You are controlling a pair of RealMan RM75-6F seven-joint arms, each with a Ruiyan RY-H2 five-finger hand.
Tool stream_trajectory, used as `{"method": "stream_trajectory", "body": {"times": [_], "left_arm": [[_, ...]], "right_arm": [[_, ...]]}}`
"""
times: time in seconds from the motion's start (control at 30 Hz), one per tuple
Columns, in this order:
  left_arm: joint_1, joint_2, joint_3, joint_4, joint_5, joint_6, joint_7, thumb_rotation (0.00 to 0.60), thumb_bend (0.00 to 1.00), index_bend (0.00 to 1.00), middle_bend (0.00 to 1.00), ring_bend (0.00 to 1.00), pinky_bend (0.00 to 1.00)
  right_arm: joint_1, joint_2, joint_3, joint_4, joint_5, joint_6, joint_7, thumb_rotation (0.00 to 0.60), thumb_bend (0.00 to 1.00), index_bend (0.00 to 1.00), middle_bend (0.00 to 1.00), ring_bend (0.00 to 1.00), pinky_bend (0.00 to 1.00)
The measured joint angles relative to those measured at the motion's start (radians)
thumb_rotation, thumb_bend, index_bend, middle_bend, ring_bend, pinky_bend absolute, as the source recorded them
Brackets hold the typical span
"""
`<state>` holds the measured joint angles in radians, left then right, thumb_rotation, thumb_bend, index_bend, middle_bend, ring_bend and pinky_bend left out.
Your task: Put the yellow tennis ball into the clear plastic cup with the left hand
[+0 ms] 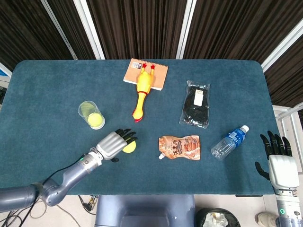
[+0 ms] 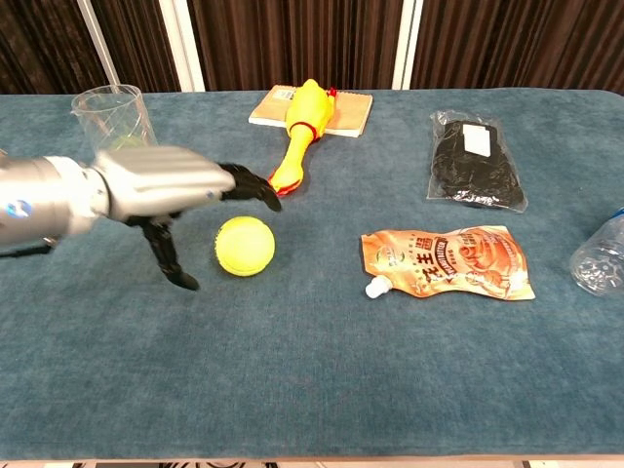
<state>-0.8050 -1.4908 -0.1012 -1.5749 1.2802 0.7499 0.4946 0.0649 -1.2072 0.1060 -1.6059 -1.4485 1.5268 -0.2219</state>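
A yellow tennis ball (image 1: pixel 129 146) (image 2: pixel 245 246) lies on the blue table near its front. My left hand (image 1: pixel 115 144) (image 2: pixel 166 188) hovers over the ball's left side with fingers spread, holding nothing. The clear plastic cup (image 1: pixel 90 113) (image 2: pixel 109 109) stands upright behind and to the left, with another yellow ball (image 1: pixel 96 120) inside it. In the chest view my hand hides the cup's lower part. My right hand (image 1: pixel 278 161) hangs open off the table's front right corner, seen only in the head view.
A rubber chicken (image 1: pixel 143 90) (image 2: pixel 297 132) lies partly on an orange notebook (image 1: pixel 158 75) at the back. An orange snack pouch (image 1: pixel 180 147) (image 2: pixel 450 261), a black packet (image 1: pixel 196 104) (image 2: pixel 476 161) and a water bottle (image 1: pixel 229 142) (image 2: pixel 599 255) lie to the right.
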Motion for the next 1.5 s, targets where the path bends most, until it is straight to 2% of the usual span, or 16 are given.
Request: {"method": "stream_trajectory", "body": {"times": [0.1,0.23,0.53,0.7,0.87,0.97,1.23,1.5], "left_arm": [[-0.008,-0.034,0.011,0.025,-0.002,0.021,0.029,0.600,0.01,0.16,0.16,0.15,0.31],[-0.009,-0.062,0.023,0.052,0.008,0.059,0.059,0.600,0.11,0.22,0.27,0.28,0.42],[-0.013,-0.076,0.043,0.080,-0.046,0.069,0.146,0.600,0.13,0.26,0.31,0.30,0.41],[-0.023,-0.075,0.060,0.080,-0.071,0.065,0.206,0.600,0.20,0.33,0.41,0.38,0.53],[-0.019,-0.083,0.062,0.087,-0.035,0.112,0.192,0.600,0.32,0.41,0.48,0.46,0.61],[-0.013,-0.077,0.055,0.089,-0.014,0.145,0.168,0.600,0.35,0.43,0.49,0.47,0.62],[-0.005,-0.027,0.017,0.073,0.046,0.212,0.055,0.600,0.35,0.43,0.48,0.47,0.62],[0.000,0.067,-0.065,0.036,0.092,0.299,-0.059,0.600,0.35,0.43,0.48,0.47,0.62]], "right_arm": [[-0.001,0.003,0.002,0.000,0.003,0.001,0.005,0.600,0.35,0.11,0.00,0.01,0.00],[-0.002,0.007,0.004,-0.002,0.006,0.002,0.011,0.600,0.35,0.11,0.00,0.01,0.00],[-0.001,0.007,0.002,-0.004,0.010,-0.004,0.009,0.600,0.35,0.11,0.00,0.01,0.00],[0.001,0.006,0.001,-0.005,0.013,-0.010,0.005,0.600,0.35,0.11,0.00,0.01,0.00],[0.002,0.006,0.000,-0.006,0.015,-0.015,0.002,0.600,0.35,0.11,0.00,0.01,0.00],[0.002,0.006,0.000,-0.006,0.017,-0.016,0.004,0.600,0.35,0.11,0.00,0.01,0.00],[0.004,0.004,-0.002,-0.009,0.019,-0.020,-0.004,0.600,0.35,0.11,0.00,0.01,0.00],[0.008,-0.004,-0.008,-0.007,0.018,-0.029,-0.019,0.600,0.35,0.11,0.00,0.01,0.00]]}}
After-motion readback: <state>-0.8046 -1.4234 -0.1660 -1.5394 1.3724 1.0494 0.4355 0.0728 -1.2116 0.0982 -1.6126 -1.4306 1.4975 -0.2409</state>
